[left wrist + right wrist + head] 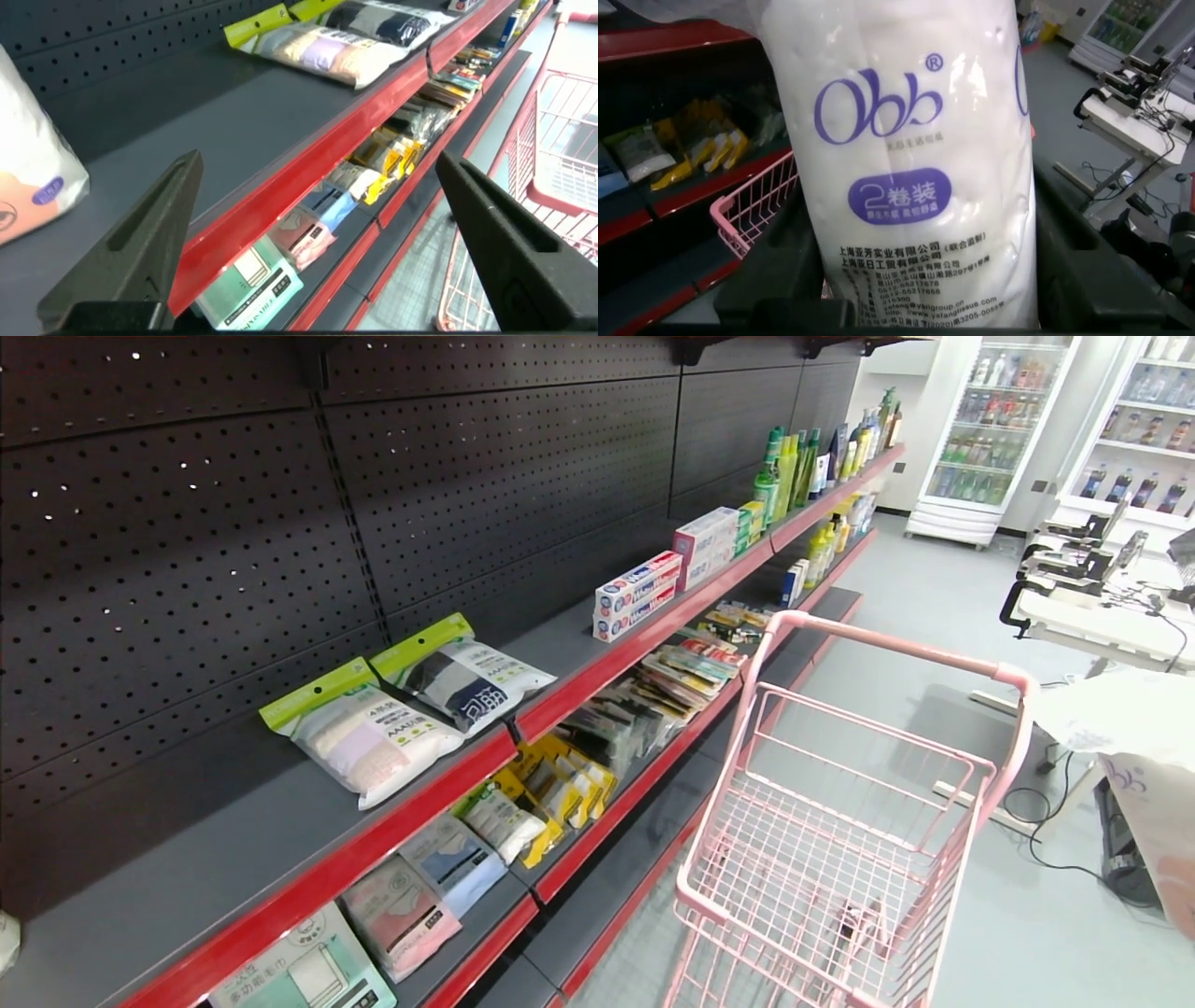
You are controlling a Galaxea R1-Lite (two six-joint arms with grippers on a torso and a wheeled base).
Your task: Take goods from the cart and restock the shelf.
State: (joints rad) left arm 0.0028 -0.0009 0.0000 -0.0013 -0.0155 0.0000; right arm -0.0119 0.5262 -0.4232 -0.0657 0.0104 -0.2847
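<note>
White plastic-wrapped pack point(915, 140), clamped in the right gripper point(924, 289) near the pink cart point(896, 649), seems poised for shelving, while the left gripper point(318, 168) hangs wide open over a bare stretch of the grey shelf point(187, 868).

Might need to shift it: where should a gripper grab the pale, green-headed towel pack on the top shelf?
Likely the soft front end of the pale towel pack, coming from the aisle: it lies flat with that end at the red shelf edge, its green header toward the back panel.
</note>
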